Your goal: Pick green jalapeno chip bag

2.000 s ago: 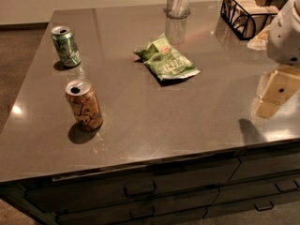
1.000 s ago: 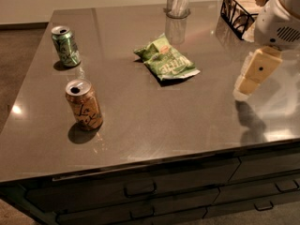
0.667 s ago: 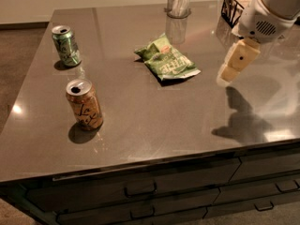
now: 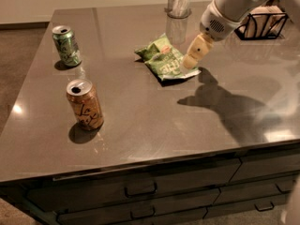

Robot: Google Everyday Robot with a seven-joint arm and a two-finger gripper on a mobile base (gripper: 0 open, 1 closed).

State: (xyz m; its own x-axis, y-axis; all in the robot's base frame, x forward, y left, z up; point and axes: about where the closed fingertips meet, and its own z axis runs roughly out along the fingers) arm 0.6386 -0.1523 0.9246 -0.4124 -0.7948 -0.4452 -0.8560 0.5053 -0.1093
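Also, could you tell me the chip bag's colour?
Light green with white lettering, in the camera view; the gripper is at the right edge of the bag.

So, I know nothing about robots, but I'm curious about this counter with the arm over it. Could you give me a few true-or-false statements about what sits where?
1. The green jalapeno chip bag lies on the countertop. True.
2. The gripper hangs over the orange can. False: it is at the chip bag's right edge, well away from that can.
3. The green can and the orange can both stand upright. True.
4. The wire basket sits at the countertop's near edge. False: it is at the far right.
5. A metal cup stands at the far edge, behind the chip bag. True.
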